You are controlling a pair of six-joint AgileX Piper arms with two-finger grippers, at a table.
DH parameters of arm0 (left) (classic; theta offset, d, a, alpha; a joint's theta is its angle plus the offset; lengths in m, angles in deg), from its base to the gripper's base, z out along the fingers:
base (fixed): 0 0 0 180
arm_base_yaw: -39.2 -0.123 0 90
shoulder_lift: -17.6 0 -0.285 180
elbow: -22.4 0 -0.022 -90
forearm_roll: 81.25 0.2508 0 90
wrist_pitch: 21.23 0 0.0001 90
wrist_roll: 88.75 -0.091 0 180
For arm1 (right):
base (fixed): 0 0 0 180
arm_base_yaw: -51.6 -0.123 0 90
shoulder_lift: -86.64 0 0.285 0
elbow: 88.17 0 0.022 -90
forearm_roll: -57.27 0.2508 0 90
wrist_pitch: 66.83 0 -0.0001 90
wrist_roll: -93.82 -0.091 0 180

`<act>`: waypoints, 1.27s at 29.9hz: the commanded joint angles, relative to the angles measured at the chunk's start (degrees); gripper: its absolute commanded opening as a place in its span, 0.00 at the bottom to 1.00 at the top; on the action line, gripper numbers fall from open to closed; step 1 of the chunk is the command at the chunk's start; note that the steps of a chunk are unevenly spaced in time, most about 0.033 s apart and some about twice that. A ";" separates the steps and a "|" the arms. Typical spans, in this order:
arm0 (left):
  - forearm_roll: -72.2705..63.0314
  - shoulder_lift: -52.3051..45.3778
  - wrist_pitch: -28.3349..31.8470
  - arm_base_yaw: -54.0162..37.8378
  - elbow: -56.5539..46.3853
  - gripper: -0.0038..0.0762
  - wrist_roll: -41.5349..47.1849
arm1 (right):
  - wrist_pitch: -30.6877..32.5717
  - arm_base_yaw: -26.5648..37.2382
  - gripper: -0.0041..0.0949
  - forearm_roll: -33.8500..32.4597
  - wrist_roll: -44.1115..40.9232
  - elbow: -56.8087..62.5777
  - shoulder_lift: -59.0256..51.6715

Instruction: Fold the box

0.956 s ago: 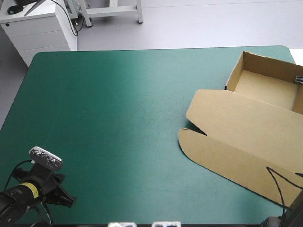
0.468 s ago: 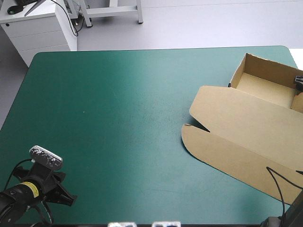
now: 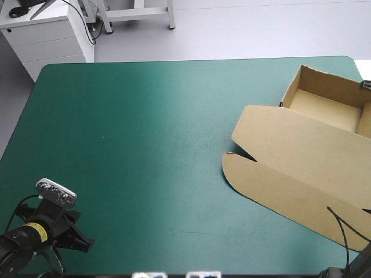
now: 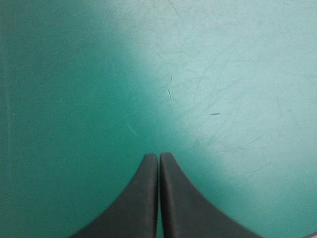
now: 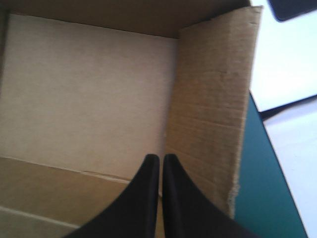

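**High view.** We list 1 brown box (image 3: 290, 156) at the right side of the teal-green cover (image 3: 145, 145), running off the right edge. Its tray (image 3: 324, 78) stands at the far right with its walls raised. The lid (image 3: 278, 179) lies flat, with its rounded free edge toward the near left. The long axis runs on a slant from the table's middle right toward the near right corner. The left gripper (image 3: 81, 242) sits at the near left corner, well apart from the box, with bare cover between them. We cannot make out the right gripper's fingers here.

**Left wrist view.** The left gripper (image 4: 159, 157) has its 2 black fingers pressed together in 1 pointed arch, and they hold nothing. Under and ahead of it we see only the teal-green cover (image 4: 223, 74), marked with fine scratches (image 4: 169, 92).

**Right wrist view.** The right gripper (image 5: 159, 157) is likewise closed, and we see nothing between its 2 fingers. It hangs over the tray's floor (image 5: 89, 94), above the box. 1 upright wall (image 5: 213, 109) rises below it, on the side toward the table's edge. A strip of teal-green cover (image 5: 267, 188) shows beyond that wall.
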 commanded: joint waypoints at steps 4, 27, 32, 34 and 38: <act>0.45 0.39 2.62 -0.08 1.32 0.04 0.11 | 0.25 -2.37 0.03 5.78 3.51 -1.76 -6.99; -1.07 0.39 10.93 -0.08 1.23 0.04 0.11 | -14.11 -29.23 0.03 6.67 8.71 41.20 -43.87; -1.07 0.39 12.23 -0.08 1.23 0.04 0.11 | -16.07 -29.37 0.03 6.91 9.60 53.11 -54.46; -1.32 0.39 12.23 -0.08 1.23 0.04 0.11 | -16.59 -29.37 0.03 7.57 9.60 56.84 -58.91; -1.83 0.39 12.12 -0.08 1.23 0.04 0.33 | -17.47 -29.37 0.03 9.16 9.60 62.71 -67.04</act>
